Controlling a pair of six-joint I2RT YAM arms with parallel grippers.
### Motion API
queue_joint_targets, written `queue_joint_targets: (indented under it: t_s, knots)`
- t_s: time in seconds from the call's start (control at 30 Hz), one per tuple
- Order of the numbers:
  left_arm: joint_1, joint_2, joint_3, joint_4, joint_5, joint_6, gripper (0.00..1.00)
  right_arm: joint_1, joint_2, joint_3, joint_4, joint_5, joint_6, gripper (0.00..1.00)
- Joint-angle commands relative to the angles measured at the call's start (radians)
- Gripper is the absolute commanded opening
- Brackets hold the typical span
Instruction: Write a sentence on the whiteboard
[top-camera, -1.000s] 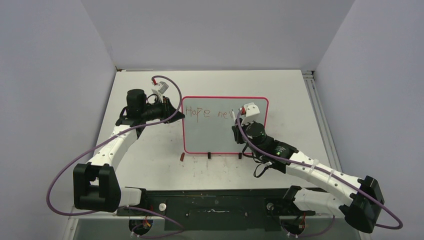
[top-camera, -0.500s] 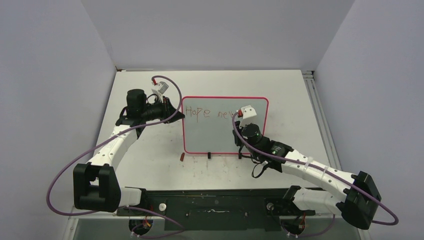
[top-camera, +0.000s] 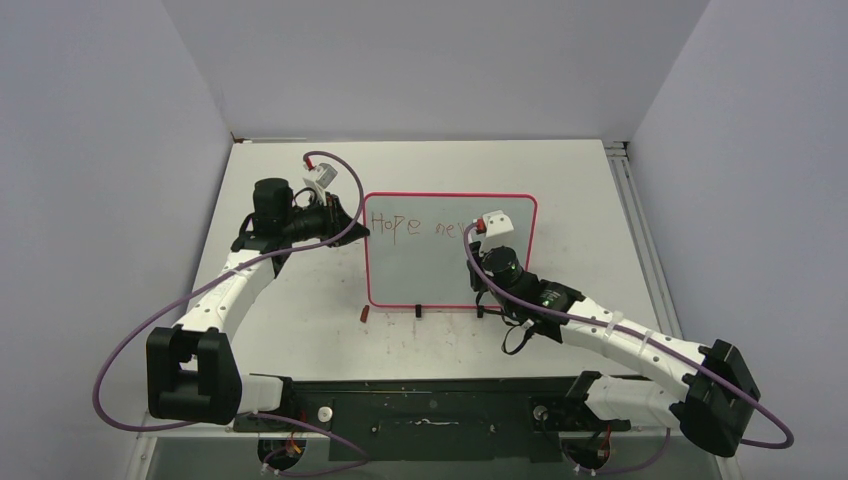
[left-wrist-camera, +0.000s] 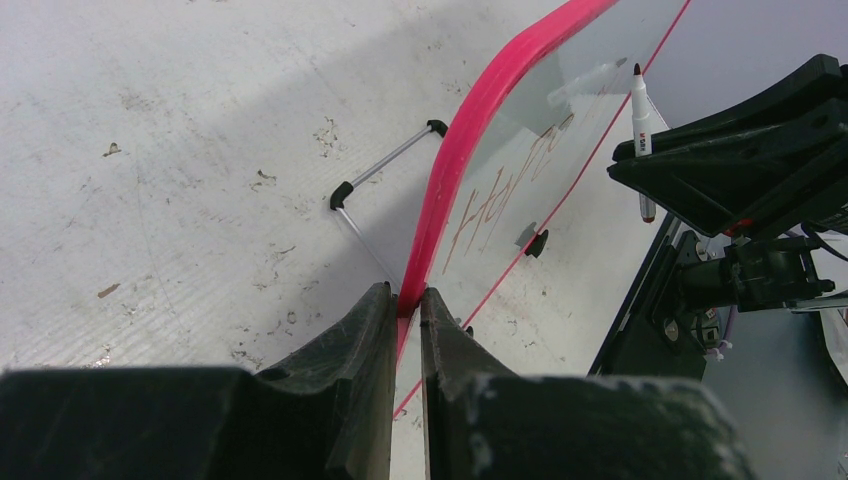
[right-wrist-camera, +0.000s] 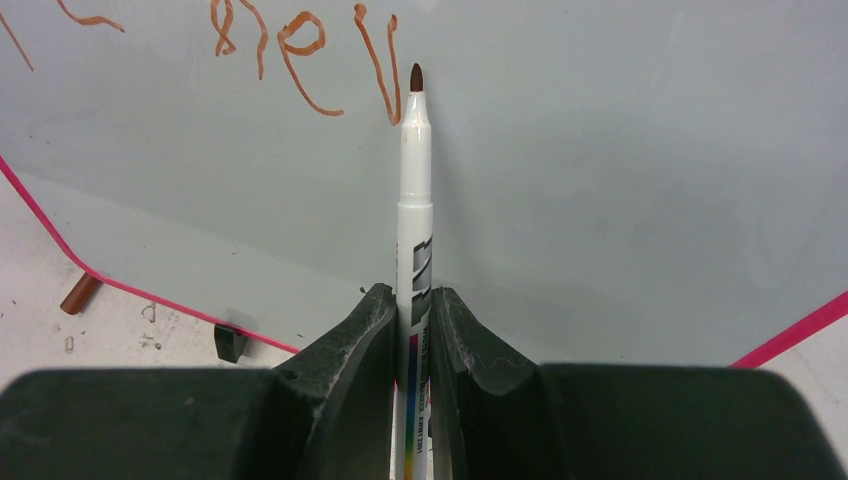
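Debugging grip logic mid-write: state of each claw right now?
Left claw: closed on the whiteboard, clamping its pink-red frame edge.
Right claw: closed, holding the marker upright, tip at the board.

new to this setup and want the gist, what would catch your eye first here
The pink-framed whiteboard stands mid-table, with shaky reddish-brown writing reading "Hope nev" along its top. The right arm's fingers are shut on a white marker whose tip sits by the last letter. The left arm's fingers pinch the board's left edge.
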Motion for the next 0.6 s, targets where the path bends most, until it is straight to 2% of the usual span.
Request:
queue_joint_targets:
  t_s: [0.0,0.57]
  knots:
    - [-0.001,-0.028,0.010,0.035,-0.002,0.000,0.00,-0.012,0.011,0.002,0.010,0.029,0.015,0.05]
    - [-0.001,-0.031,0.009,0.034,0.000,-0.001,0.00,-0.033,0.021,0.004,-0.023,0.030,0.047,0.05]
